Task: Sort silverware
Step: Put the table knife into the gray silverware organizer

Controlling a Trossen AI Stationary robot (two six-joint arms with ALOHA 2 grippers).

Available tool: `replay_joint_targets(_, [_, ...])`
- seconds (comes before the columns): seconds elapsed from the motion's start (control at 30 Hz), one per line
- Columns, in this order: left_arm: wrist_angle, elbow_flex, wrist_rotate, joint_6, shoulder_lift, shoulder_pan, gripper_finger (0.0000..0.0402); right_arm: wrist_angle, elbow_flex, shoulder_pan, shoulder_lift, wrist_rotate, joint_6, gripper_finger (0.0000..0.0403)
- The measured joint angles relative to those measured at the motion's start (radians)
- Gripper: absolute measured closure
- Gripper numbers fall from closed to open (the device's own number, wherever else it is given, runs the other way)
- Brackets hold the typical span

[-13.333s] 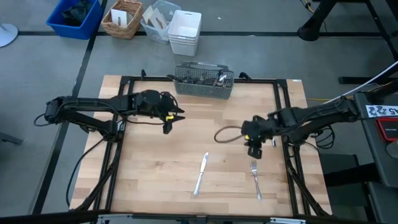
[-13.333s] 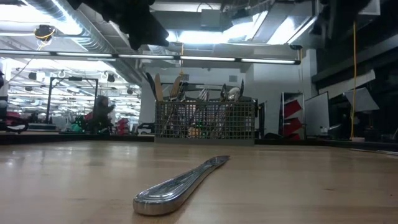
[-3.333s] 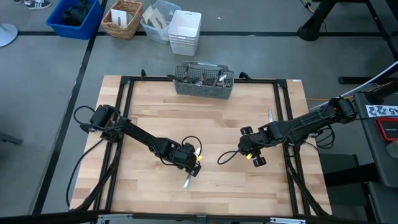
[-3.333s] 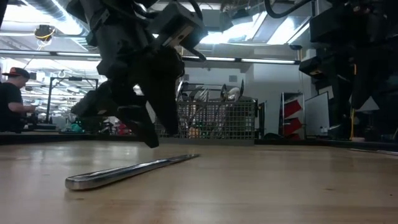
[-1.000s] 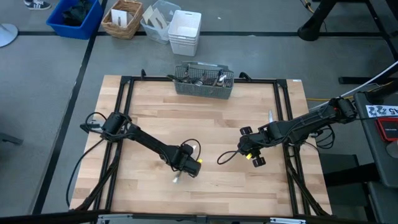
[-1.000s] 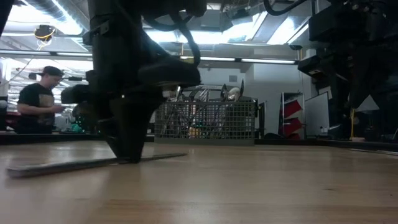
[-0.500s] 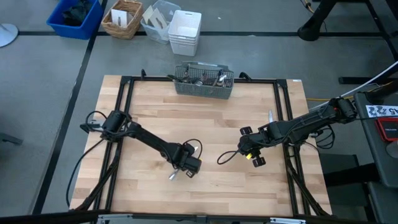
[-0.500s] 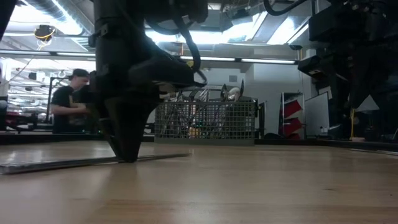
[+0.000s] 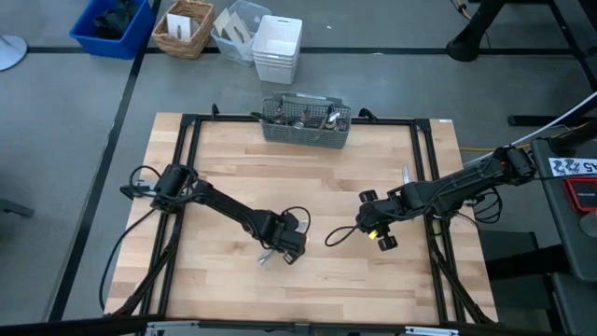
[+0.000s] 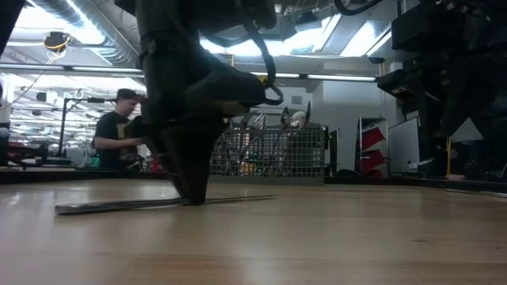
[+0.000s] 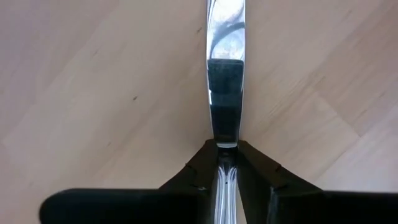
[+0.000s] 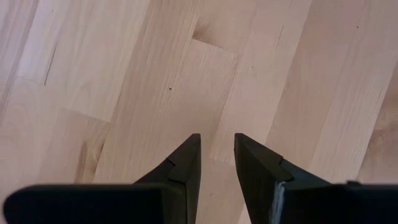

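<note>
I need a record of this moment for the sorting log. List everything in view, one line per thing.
Silver metal table knife: one, flat on the wood table, centre-front.
Grey wire-mesh caddy: one, back edge, holding silverware.
Blue bin, wicker basket, clear tub, white tub: one each, floor behind table.
Person in dark shirt: one, in the room behind.
Left gripper: fingers on both sides of the knife.
Right gripper: open, empty, above bare wood right of centre.
</note>
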Motion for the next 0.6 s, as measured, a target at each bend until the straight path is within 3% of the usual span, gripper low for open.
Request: replay_joint_targets(0.6, [0.021,-0.001,-0.014,0.069,-0.040,0.046,0.0396,-0.023,0.000,0.000,0.000,0.000,-0.029,0.0304])
